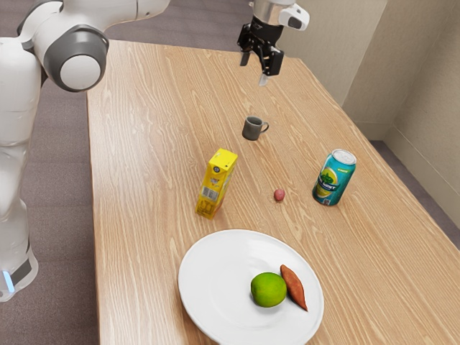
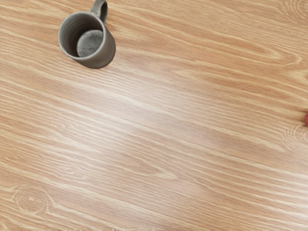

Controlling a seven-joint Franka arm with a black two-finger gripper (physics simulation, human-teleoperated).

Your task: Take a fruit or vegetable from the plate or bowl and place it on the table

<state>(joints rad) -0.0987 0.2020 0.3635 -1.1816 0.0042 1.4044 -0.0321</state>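
Observation:
My gripper [image 1: 254, 70] is high over the far end of the table [image 1: 165, 115], open, with nothing between its fingers. Far from it, near the exterior view's bottom, a white plate [image 1: 215, 287] holds a green lime [image 1: 268, 290] and a reddish-brown sweet potato [image 1: 294, 287] lying side by side. A small red round fruit [image 1: 279, 195] rests on the bare wood between the plate and the mug; in the wrist view a bit of the red fruit [image 2: 306, 119] shows at the edge.
A dark grey mug [image 1: 252, 129], also the mug [image 2: 89, 41] in the wrist view, stands nearest the gripper. A yellow carton [image 1: 216, 184] stands upright beyond the plate, and a teal can [image 1: 335, 177] is toward the exterior view's right.

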